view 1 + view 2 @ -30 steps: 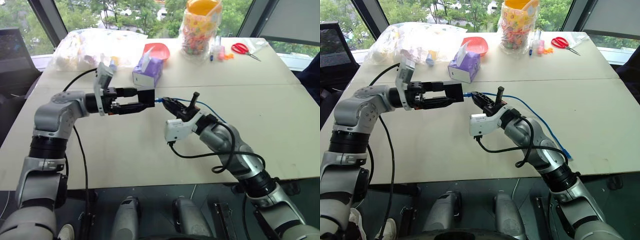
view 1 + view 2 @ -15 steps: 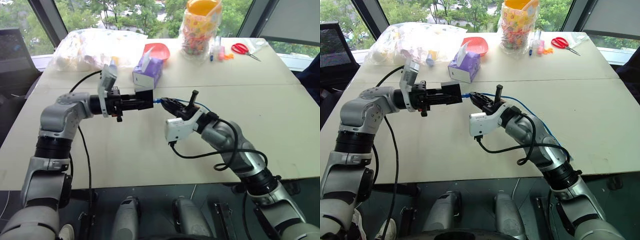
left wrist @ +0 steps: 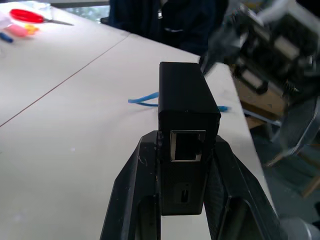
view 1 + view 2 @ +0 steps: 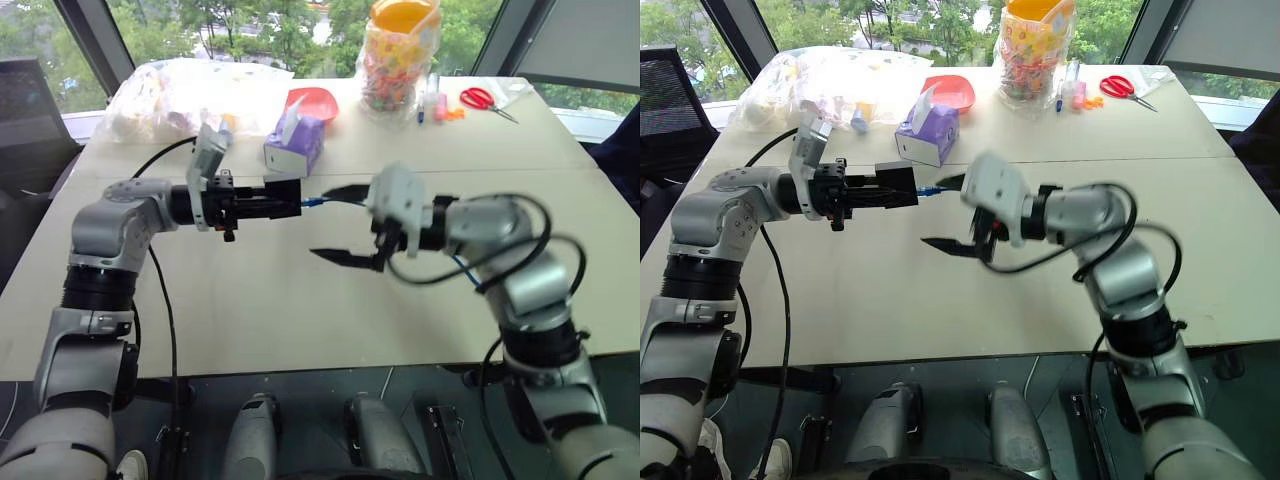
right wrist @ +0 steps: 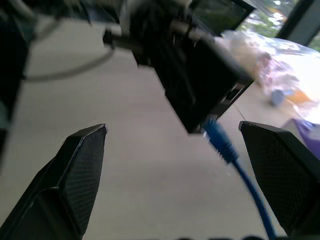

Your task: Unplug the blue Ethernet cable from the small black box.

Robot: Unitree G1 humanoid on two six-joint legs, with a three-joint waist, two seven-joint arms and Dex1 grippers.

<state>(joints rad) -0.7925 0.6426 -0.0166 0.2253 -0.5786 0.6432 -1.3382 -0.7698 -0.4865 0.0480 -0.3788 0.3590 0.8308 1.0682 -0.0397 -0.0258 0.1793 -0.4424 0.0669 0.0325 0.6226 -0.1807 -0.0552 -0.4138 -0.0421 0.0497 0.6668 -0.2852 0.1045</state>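
My left gripper (image 4: 268,201) is shut on the small black box (image 4: 284,194) and holds it level above the table, pointing to the right. The blue Ethernet cable (image 4: 314,201) still meets the box's far face with its plug (image 5: 214,131). From there it trails away under my right arm. In the left wrist view the box (image 3: 186,98) sits between the fingers, with an empty port facing the camera. My right gripper (image 4: 338,224) stands wide open just right of the plug. One fingertip is above the cable, the other below it, and neither touches it.
A purple tissue box (image 4: 295,146) stands just behind the held box. Farther back are a red bowl (image 4: 314,100), a clear bag of items (image 4: 185,92), a jar of sweets (image 4: 400,58) and red scissors (image 4: 484,98). The tabletop (image 4: 300,300) under the grippers is bare.
My right gripper, which was shut on the blue plug, has opened wide, rolled over and lifted a little. My left gripper's fingers, which stood wide open around the black box, have closed on it and stayed in place.
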